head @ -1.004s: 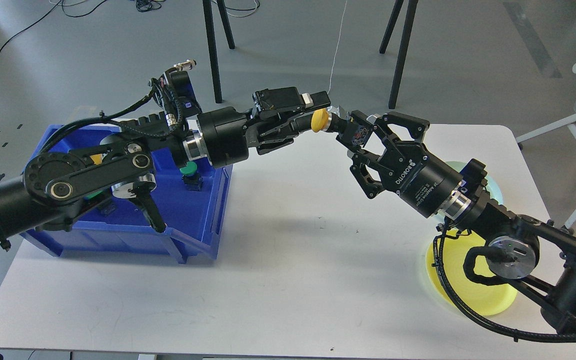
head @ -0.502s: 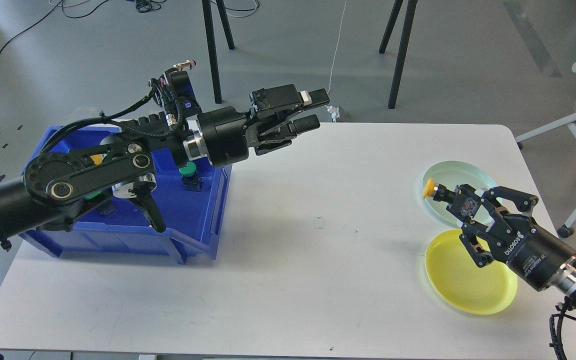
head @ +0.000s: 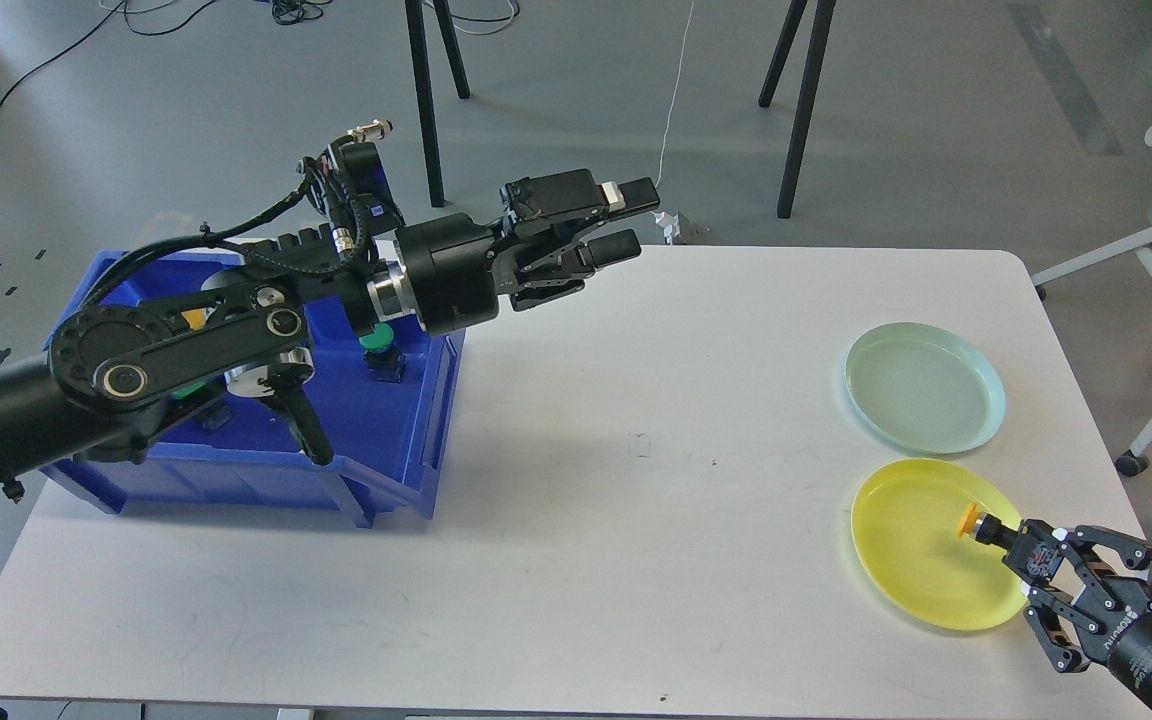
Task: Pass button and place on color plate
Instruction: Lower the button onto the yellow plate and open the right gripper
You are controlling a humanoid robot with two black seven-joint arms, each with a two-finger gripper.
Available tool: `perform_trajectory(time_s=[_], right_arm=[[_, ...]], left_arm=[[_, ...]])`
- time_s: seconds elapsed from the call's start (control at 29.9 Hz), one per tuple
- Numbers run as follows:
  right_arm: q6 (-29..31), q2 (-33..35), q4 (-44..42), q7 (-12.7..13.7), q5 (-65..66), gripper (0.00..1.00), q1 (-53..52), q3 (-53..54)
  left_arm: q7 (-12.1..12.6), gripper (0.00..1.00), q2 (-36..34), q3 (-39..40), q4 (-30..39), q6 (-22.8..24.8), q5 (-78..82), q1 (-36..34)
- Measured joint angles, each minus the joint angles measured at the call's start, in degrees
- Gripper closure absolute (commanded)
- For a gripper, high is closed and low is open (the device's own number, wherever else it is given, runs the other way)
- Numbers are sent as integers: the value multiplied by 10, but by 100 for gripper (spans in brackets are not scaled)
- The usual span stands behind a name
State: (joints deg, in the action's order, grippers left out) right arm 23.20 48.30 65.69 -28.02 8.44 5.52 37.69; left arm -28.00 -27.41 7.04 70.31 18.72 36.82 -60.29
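A yellow-capped button is held over the right part of the yellow plate by my right gripper, which is shut on the button's black body and comes in from the lower right corner. Whether the button touches the plate I cannot tell. My left gripper is open and empty, held above the table's far edge to the right of the blue bin. A green button stands in the bin, partly hidden by my left arm.
A pale green plate lies just behind the yellow one near the table's right edge. The blue bin takes up the table's left side. Stand legs and a chair are on the floor beyond the table.
My right gripper took the yellow button from the left gripper, carried it right past the pale green plate and down over the yellow plate. The left gripper was already open and stayed put.
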Motion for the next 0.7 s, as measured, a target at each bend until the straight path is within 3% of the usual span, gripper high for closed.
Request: perform_trajectory(time_s=[0.17, 0.27, 0.47, 0.7], right_arm=[[1, -20, -19, 0, 1, 95, -16, -2], [-1, -37, -20, 0, 1, 85, -36, -7], [-2, -53, -20, 0, 1, 48, -45, -7], [0, -62, -19, 0, 1, 36, -39, -8]], left_arm=[[0, 27, 0, 0, 0, 0, 0, 0], [0, 27, 0, 0, 0, 0, 0, 0], [0, 27, -1, 0, 0, -1, 0, 1], [0, 26, -1, 9, 0, -1, 0, 7]])
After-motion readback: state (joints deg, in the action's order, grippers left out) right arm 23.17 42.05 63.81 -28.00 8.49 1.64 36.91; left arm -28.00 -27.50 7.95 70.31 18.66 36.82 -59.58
